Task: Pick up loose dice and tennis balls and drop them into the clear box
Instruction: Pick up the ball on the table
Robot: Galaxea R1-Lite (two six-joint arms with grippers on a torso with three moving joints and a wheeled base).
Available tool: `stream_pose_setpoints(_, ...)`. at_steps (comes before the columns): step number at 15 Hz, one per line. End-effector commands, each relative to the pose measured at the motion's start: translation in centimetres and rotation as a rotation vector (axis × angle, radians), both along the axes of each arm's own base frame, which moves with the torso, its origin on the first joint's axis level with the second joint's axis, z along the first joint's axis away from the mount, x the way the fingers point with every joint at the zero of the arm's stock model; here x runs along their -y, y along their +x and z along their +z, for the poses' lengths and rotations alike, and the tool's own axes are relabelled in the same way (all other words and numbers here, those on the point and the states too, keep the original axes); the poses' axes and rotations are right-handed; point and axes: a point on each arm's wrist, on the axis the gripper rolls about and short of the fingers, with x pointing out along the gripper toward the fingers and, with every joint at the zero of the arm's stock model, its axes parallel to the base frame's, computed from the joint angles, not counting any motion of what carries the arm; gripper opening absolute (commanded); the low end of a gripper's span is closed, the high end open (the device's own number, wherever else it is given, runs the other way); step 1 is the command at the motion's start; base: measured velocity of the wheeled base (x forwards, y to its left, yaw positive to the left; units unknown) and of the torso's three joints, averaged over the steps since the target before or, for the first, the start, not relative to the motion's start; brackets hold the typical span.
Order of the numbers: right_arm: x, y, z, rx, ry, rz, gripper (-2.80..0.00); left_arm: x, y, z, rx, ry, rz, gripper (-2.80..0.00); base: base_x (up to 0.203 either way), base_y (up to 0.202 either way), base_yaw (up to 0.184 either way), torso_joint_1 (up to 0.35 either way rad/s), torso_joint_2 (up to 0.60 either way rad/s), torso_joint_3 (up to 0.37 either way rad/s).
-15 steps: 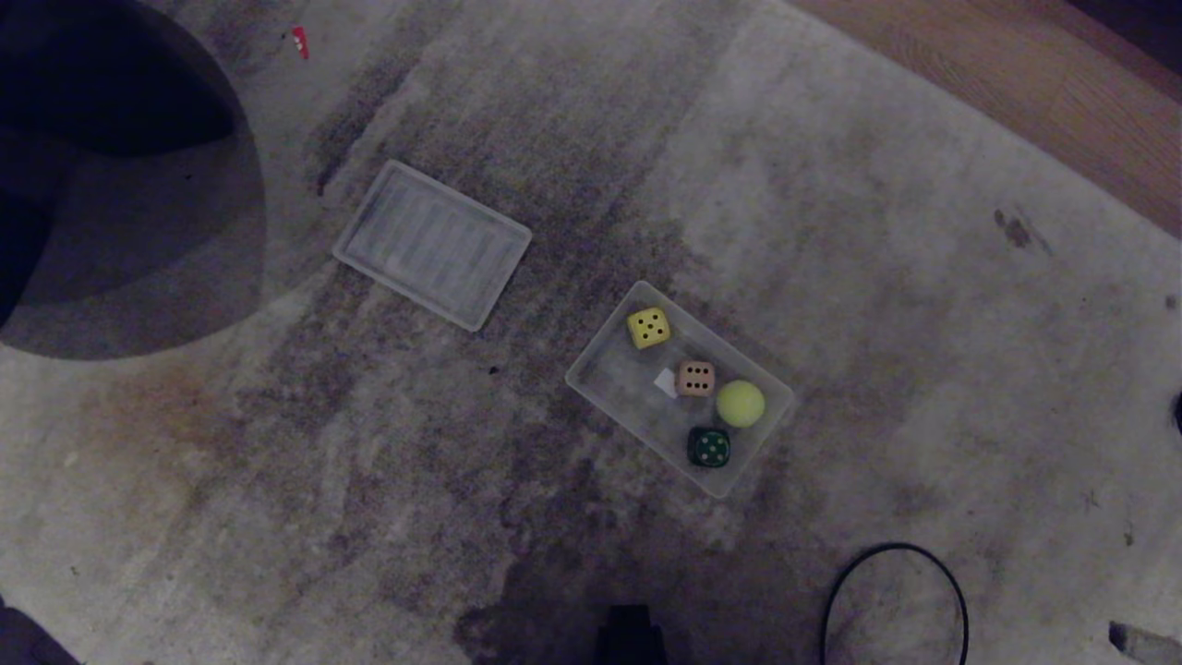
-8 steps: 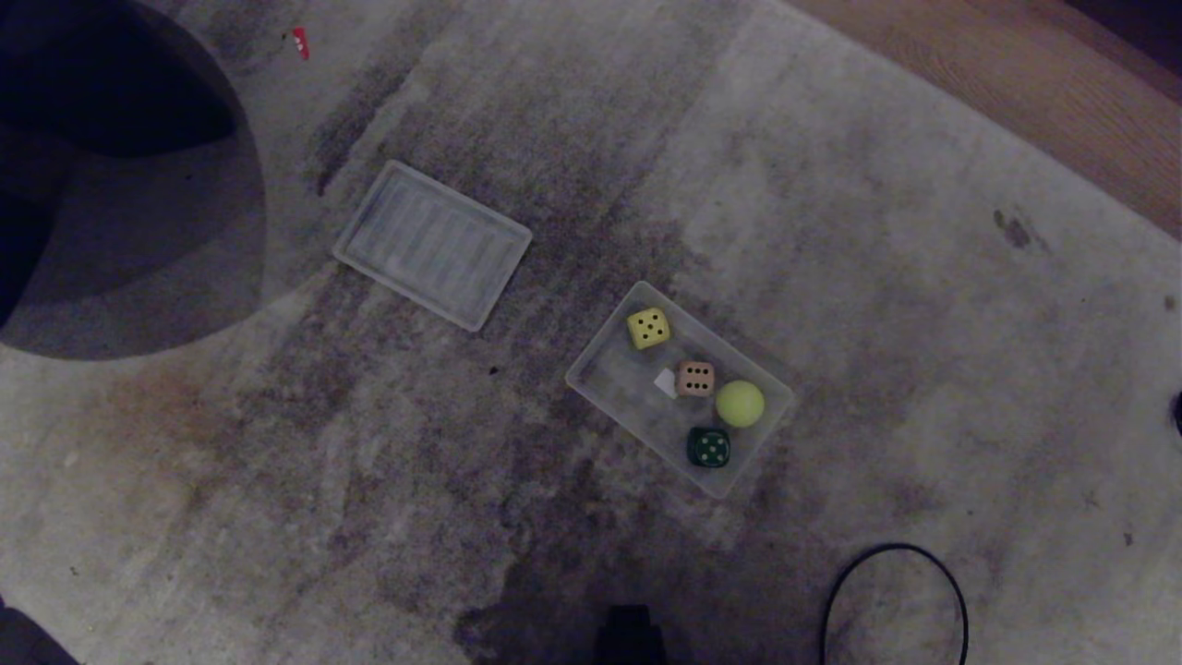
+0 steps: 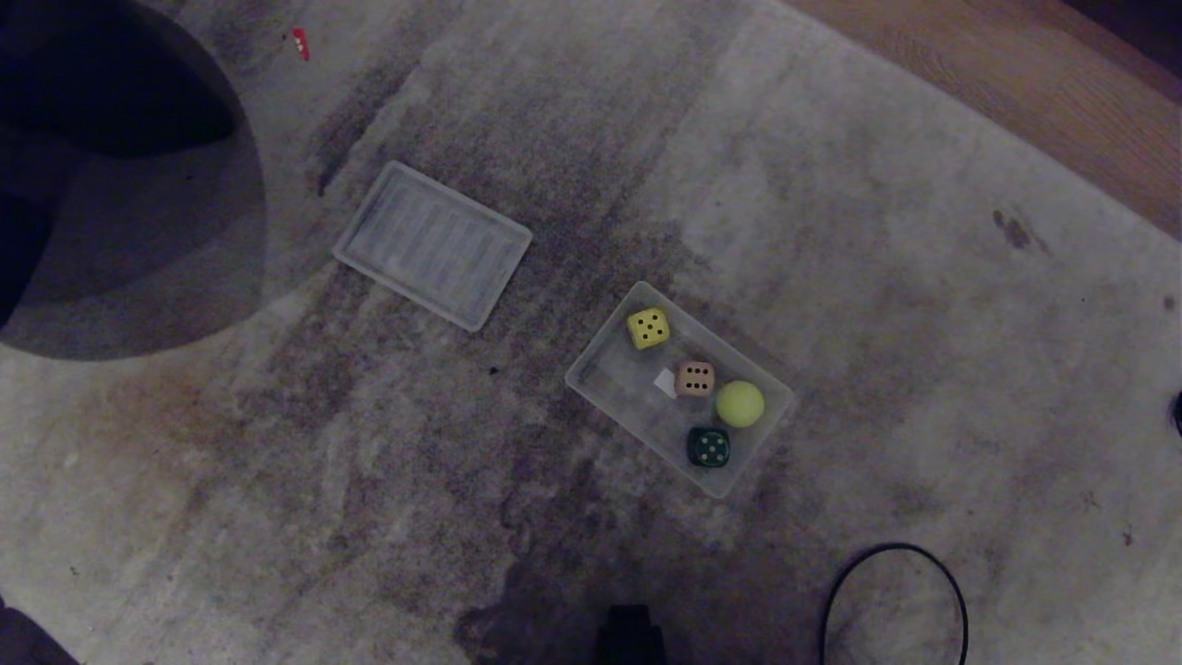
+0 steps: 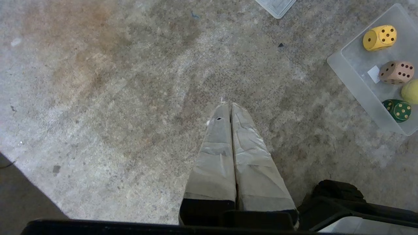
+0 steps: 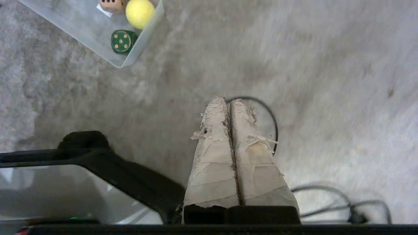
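Dice first: all three sit inside the clear rectangular plastic box (image 3: 600, 374) on the grey mottled carpet (image 3: 277, 462), a bit right of centre in the head view. From the middle of the box, the yellow rounded cube with dark dots (image 3: 648, 328) is at about 11 o'clock, the pale brown dotted cube (image 3: 694, 378) is pretty much dead centre next to a small white tag, and the dark green cube with light dots (image 3: 708, 447) is down around 5 o'clock. One yellow-green fuzzy tennis ball (image 3: 740, 403) sits at 3 o'clock, right beside the brown one.

Flat ribbed clear lid (image 3: 432, 244) lies on the carpet at roughly 10 o'clock from the box, well apart from it. A black cable loop (image 3: 894, 600) is at 5 o'clock.

Neither arm shows in the head view. Left gripper (image 4: 227, 105) has its taped fingers pressed together, nothing between them, over bare carpet. Right gripper (image 5: 228, 100) is clenched the same way, empty, hanging over that cable loop.
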Motion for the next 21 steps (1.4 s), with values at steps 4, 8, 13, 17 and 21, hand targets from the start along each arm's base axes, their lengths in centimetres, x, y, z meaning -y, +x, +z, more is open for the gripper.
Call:
stream_pose_setpoints(4,-0.05,-0.01,-0.32,0.004,-0.020,0.024,-2.80,0.00,0.01,0.01,0.000,-0.001,0.001,-2.80,0.000,0.000,0.000,0.000,0.00,0.000)
stream_pose_setpoints(8,-0.07,-0.01,-0.31,0.005,-0.013,0.032,-2.80,0.00,0.00,0.01,0.001,-0.001,0.001,-2.80,0.000,0.000,0.000,0.000,0.00,0.000)
stream_pose_setpoints(13,-0.07,-0.01,-0.31,0.005,-0.011,0.031,-2.80,0.00,0.00,0.01,0.001,-0.001,0.001,-2.80,0.000,0.000,0.000,0.000,0.00,0.000)
stream_pose_setpoints(17,-0.07,-0.01,-0.31,0.005,-0.015,0.031,-2.80,0.00,0.00,0.01,0.001,-0.003,0.001,-2.80,0.000,0.000,0.000,0.000,0.00,0.000)
stream_pose_setpoints(21,-0.07,-0.01,-0.31,0.005,-0.015,0.031,-2.80,0.00,0.00,0.01,0.001,-0.003,0.001,-2.80,0.000,0.000,0.000,0.002,0.00,0.133)
